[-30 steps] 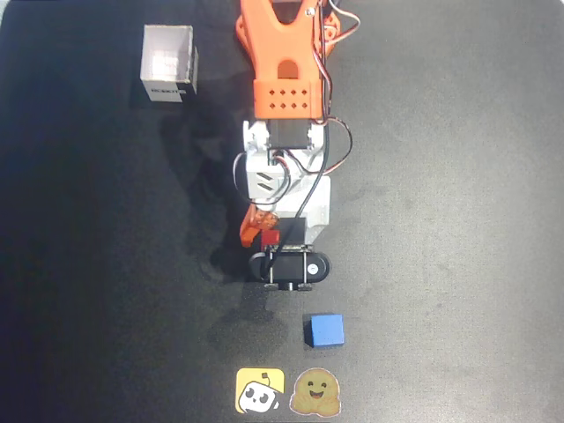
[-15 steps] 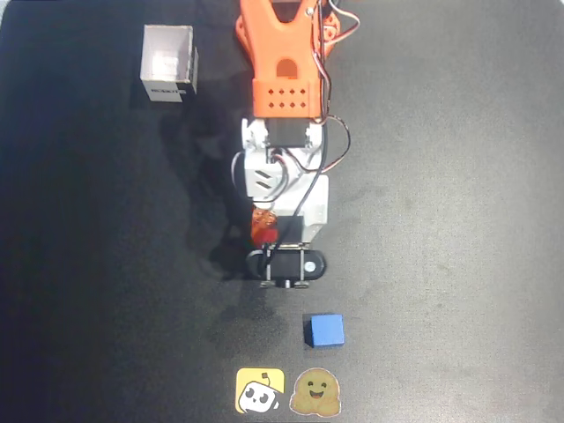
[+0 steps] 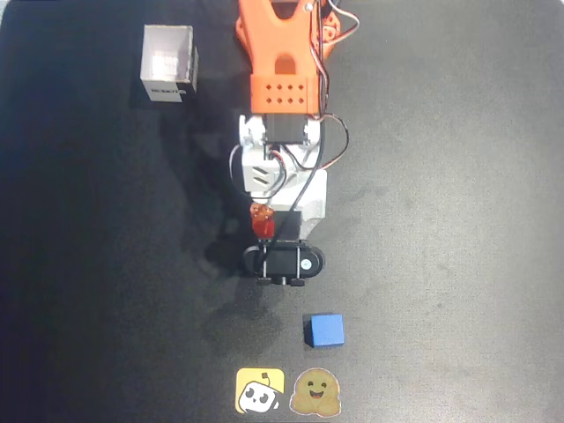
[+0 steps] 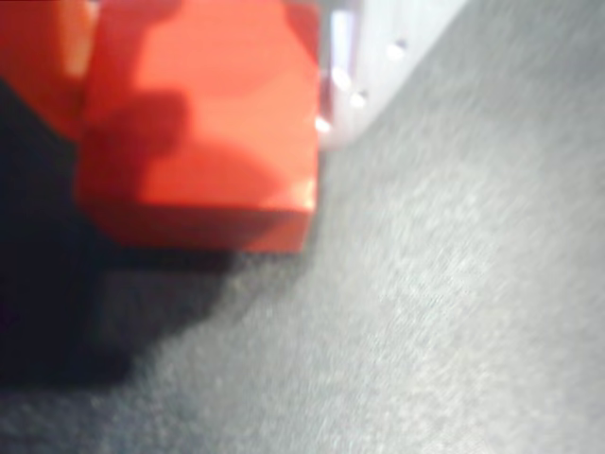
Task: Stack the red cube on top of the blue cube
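overhead view: arm point(image 3: 280, 106) reaches down the middle of the black table point(image 3: 458, 176). gripper point(image 3: 263, 225) sits just above the wrist camera, a bit of the red cube point(image 3: 263, 228) visible in it. blue cube point(image 3: 324, 330) lies apart, lower right, above two stickers point(image 3: 286, 390). white box point(image 3: 169, 63) top left.

wrist view: jaws clamped on red cube point(image 4: 203, 123), orange finger point(image 4: 38, 57) left, pale finger point(image 4: 364, 47) right; cube is above the table, shadow beneath.

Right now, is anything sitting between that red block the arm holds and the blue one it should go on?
Nothing visible on the table. In the overhead view the red cube sits in the fingers, and only the wrist camera and bare black table separate it from the blue cube. The white box stands far off.
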{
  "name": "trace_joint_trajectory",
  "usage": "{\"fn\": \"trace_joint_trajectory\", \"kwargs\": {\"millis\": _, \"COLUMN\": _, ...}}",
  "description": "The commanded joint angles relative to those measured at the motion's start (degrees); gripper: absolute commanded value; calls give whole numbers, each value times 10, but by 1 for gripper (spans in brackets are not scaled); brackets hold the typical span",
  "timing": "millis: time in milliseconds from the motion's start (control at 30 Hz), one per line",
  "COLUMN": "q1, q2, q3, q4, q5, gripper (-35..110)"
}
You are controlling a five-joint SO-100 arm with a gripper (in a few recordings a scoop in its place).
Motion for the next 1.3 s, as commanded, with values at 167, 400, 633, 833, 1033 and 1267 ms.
{"fn": "trace_joint_trajectory", "kwargs": {"millis": 167, "q1": 3, "q2": 66, "q3": -68, "q4": 81, "q5": 11, "gripper": 0}}
{"fn": "trace_joint_trajectory", "kwargs": {"millis": 400, "q1": -1, "q2": 18, "q3": -188, "q4": 151, "q5": 11, "gripper": 0}}
{"fn": "trace_joint_trajectory", "kwargs": {"millis": 633, "q1": -25, "q2": -18, "q3": -242, "q4": 156, "q5": 26, "gripper": 0}}
{"fn": "trace_joint_trajectory", "kwargs": {"millis": 833, "q1": -45, "q2": -82, "q3": -322, "q4": 178, "q5": 33, "gripper": 0}}
{"fn": "trace_joint_trajectory", "kwargs": {"millis": 1033, "q1": -69, "q2": -130, "q3": -370, "q4": 178, "q5": 48, "gripper": 0}}
{"fn": "trace_joint_trajectory", "kwargs": {"millis": 1267, "q1": -91, "q2": -177, "q3": -415, "q4": 178, "q5": 74, "gripper": 0}}
